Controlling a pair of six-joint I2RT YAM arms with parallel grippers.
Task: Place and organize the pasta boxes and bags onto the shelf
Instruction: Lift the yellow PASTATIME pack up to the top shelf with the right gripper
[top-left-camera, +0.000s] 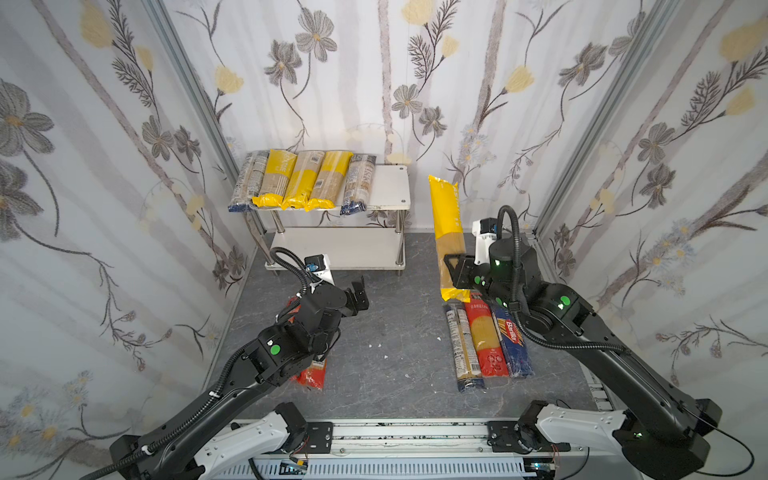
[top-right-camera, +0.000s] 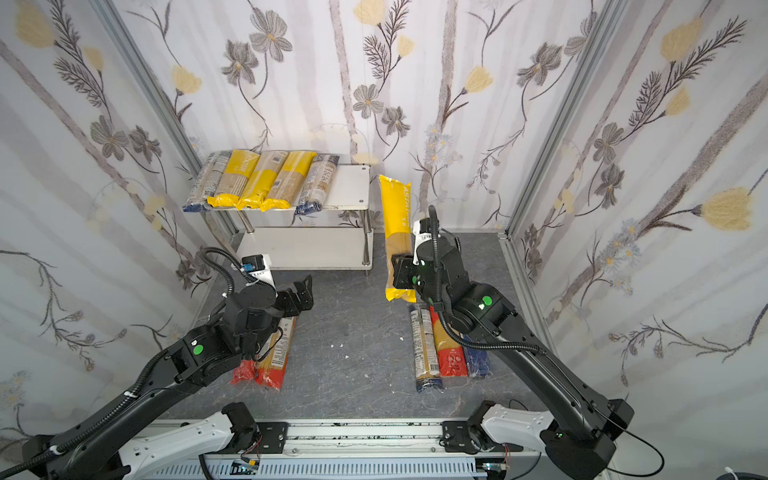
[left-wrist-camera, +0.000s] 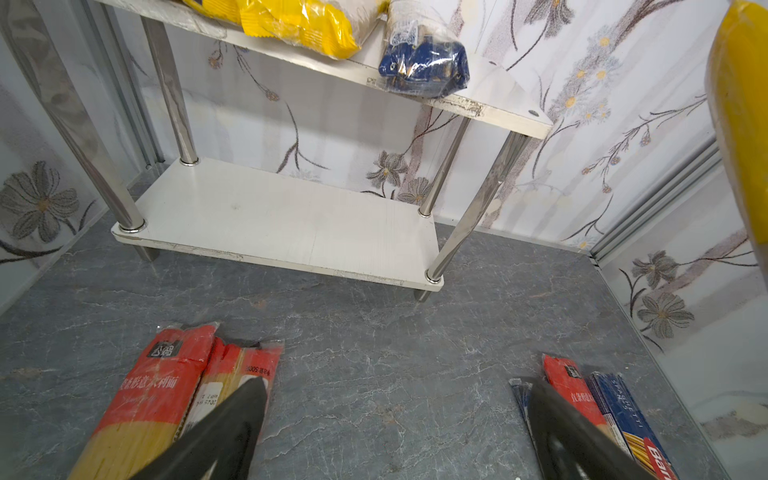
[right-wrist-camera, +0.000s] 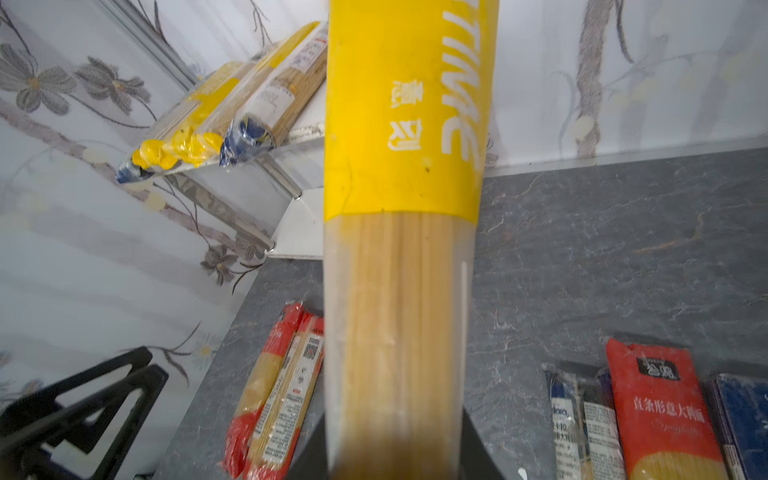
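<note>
Transfer step: right gripper (top-left-camera: 452, 268) clamps yellow-ended spaghetti pack (top-left-camera: 445, 208) aloft, left gripper (top-left-camera: 360, 296) agape; next target, probably the shelf's (top-left-camera: 392, 187) bare top-board right end.

Wallpaper (top-left-camera: 415, 62): white, grey and pale-yellow flowers. Floor (top-left-camera: 399, 316): grey, marbled with pale veins. Shelf (top-left-camera: 390, 187): white boards, chrome posts; upper centre, three yellow-ended bags (top-left-camera: 297, 183) between two dark-blue-ended bags (top-left-camera: 357, 183). Right of centre, yellow bag (top-left-camera: 446, 216), white lettering. Lower right: red bag (top-left-camera: 486, 345), dark blue Barilla pack (top-left-camera: 513, 336).
</note>
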